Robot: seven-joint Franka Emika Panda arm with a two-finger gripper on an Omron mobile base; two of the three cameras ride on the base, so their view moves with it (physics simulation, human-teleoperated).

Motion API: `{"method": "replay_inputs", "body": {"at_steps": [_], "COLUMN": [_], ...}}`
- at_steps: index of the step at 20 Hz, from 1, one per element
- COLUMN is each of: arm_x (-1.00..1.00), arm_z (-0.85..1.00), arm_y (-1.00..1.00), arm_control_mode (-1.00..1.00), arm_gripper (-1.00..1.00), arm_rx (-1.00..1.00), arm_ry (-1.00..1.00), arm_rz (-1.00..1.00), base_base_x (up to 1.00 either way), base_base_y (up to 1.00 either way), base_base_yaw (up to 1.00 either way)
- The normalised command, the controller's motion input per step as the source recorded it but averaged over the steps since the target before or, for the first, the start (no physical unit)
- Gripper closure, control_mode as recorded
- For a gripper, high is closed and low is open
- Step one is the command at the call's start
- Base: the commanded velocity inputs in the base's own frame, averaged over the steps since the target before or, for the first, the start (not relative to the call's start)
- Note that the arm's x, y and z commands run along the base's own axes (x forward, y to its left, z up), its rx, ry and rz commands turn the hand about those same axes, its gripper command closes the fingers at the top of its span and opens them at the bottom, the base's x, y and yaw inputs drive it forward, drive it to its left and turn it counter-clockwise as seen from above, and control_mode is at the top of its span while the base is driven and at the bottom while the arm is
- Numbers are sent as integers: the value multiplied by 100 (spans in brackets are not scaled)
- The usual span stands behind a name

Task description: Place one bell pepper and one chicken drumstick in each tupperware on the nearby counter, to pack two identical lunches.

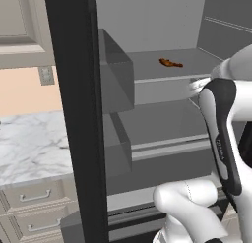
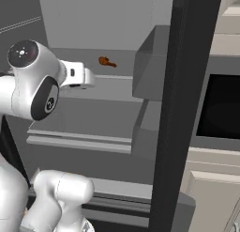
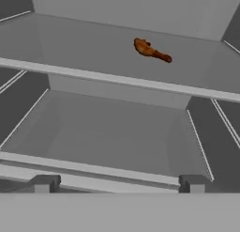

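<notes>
Chicken drumstick point(image 3: 151, 50), orange-brown, elongated, lies alone on upper fridge shelf point(image 3: 93, 48), toward the back and right of centre in hand view. Same piece seen in left base view point(image 1: 170, 63) and right base view point(image 2: 107, 62), flat on shelf, not touching walls.

Gripper point(image 3: 117, 183): both finger tips at bottom of hand view, set wide apart, nothing between them; jaws fully spread. Aimed into fridge interior, level w/ upper shelf, well short of drumstick. No contact w/ anything.

Arm reaches into open fridge from front; wrist section near front edge of upper shelf in right base view. Dark fridge door edge point(image 1: 76, 114) stands upright, splitting left base view.

Counter point(image 1: 29, 143), white marble w/ grey veins, sits left of fridge in left base view, above beige drawers point(image 1: 34, 195).
</notes>
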Motion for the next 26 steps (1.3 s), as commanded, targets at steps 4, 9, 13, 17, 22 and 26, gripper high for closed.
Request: {"method": "replay_inputs", "body": {"at_steps": [4,9,13,17,22,26], "arm_x": [36,45,50,56,46,39], "arm_z": [27,2,0,0,4,0], "arm_y": [0,0,0,0,-7,-17], "arm_control_mode": [-100,-100,-100,-100,-100,-100], "arm_gripper": [-100,-100,-100,-100,-100,-100], "arm_rx": [2,1,0,0,0,0], "arm_ry": [-7,-9,-4,0,0,0], "arm_rz": [0,0,0,0,0,0], "base_base_x": [0,0,0,0,0,0], "base_base_y": [0,0,0,0,0,0], "base_base_yaw": [0,0,0,0,0,0]}}
